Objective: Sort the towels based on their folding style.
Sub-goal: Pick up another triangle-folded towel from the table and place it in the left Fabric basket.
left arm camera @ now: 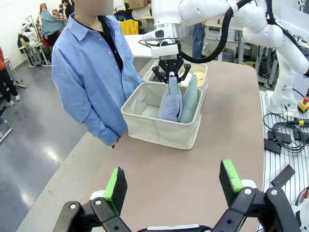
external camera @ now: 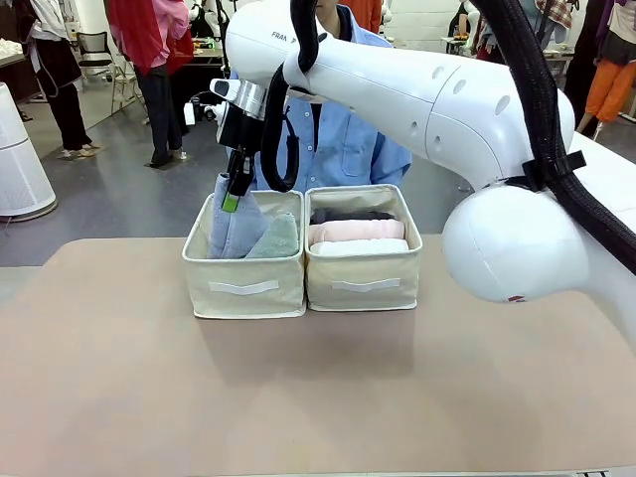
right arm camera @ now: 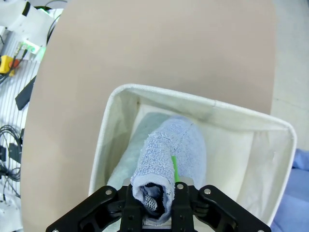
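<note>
Right gripper (external camera: 235, 189): jaws clamped on the tip of the light blue cone towel (external camera: 229, 227), fingers pointing down over the left fabric bin (external camera: 244, 283). The cone stands upright inside that bin.
Left gripper (left arm camera: 173, 187): fingers spread wide apart, nothing between them, above bare tabletop (left arm camera: 193, 169) on the robot's side of the left fabric bin.
Pale green cone towel (external camera: 275, 238): in the left fabric bin, leaning against the blue cone.
Right fabric bin (external camera: 362, 266): touching the left bin's side; holds a dark grey roll (external camera: 350, 215), a pink roll (external camera: 354, 231) and a white roll (external camera: 358, 247), lying side by side.
Left wrist view adds a yellow roll (left arm camera: 198, 76) in the farther bin and the person (left arm camera: 94, 77) in a blue shirt standing beside the left bin.
Right wrist view adds the blue towel's open rolled end pinched between the green pads (right arm camera: 174, 166).
</note>
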